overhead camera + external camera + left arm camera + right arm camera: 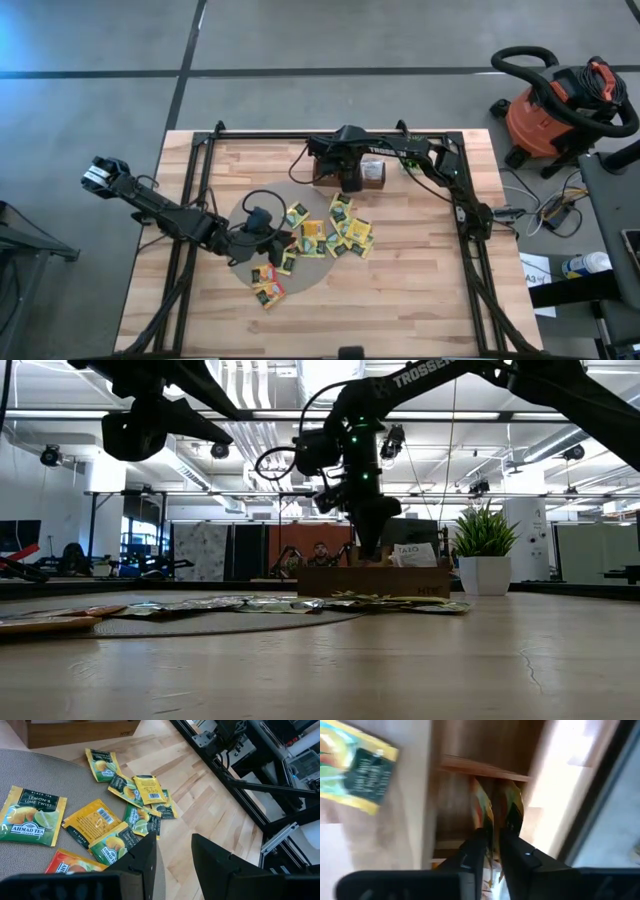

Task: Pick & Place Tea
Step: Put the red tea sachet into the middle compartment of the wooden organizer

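Several yellow, green and orange tea sachets [340, 232] lie flat on a round grey mat [240, 215] and on the wood beside it. My left gripper [175, 865] hovers open above the mat, nothing between its fingers. The brown wooden tray [375, 170] stands at the table's far middle. My right gripper [495, 852] points down into a tray compartment, its fingers a narrow gap apart. Two sachets [512, 805] stand on edge in that compartment, and one [482, 812] runs down between the fingers. My right gripper comes from above, pointing down, with its fingers [472, 852] on either side of the lower part [489, 837] of an upright sachet. The picture is blurred there. Whether the fingers touch the sachet, I cannot tell.
Black frame rails [200, 200] run along the table's left, far and right sides. A small potted plant [483, 555] stands to the right of the tray, which holds a white packet [413, 552]. An orange vacuum [555, 110] sits on the floor, off the table's right.
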`<state>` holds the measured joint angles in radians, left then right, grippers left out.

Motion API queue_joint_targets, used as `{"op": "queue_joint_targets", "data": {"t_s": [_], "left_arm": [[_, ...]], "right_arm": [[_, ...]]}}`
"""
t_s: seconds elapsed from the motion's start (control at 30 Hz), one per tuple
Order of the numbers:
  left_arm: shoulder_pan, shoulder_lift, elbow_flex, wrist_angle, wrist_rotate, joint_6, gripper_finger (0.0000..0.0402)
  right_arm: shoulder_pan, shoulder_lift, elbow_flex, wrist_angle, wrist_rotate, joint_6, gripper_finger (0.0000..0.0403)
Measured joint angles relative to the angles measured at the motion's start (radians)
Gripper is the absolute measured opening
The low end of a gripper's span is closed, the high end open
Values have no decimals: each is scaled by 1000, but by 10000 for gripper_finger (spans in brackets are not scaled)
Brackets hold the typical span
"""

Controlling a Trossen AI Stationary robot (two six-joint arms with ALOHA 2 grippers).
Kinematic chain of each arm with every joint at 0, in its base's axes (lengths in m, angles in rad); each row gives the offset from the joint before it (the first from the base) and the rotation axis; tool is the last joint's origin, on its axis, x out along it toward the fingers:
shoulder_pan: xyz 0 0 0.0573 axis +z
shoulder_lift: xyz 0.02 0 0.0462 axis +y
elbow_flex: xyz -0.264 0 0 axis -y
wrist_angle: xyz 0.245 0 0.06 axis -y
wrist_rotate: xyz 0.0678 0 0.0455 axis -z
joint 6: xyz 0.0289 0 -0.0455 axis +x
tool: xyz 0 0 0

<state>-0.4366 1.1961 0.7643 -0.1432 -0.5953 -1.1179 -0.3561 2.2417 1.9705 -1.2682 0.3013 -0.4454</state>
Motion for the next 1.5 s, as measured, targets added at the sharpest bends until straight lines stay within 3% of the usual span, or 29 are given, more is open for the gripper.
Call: {"op": "queue_joint_targets", "data": {"t_s": [0.27,0.57,0.73,0.93,1.03,1.13,1.3,1.5], "left_arm": [[0,0,0,-16,2,0,119],[0,0,0,-18,10,0,119],[0,-1,0,-56,11,0,119],[0,-2,0,-89,11,-4,119],[0,-2,0,-91,11,-1,119],[2,-3,0,-90,9,14,119],[3,-4,6,-90,-3,19,119],[3,-5,8,-49,-26,-39,119]], "right_arm": [[-3,-4,16,51,142,0,117],[0,-8,139,17,139,14,138],[0,-13,238,-36,7,110,136],[2,-14,285,-52,-300,320,127],[19,-17,284,-62,-372,357,122],[61,-49,278,-46,-381,357,113],[138,-173,244,126,-370,362,93],[206,-342,94,306,-314,427,82]]}}
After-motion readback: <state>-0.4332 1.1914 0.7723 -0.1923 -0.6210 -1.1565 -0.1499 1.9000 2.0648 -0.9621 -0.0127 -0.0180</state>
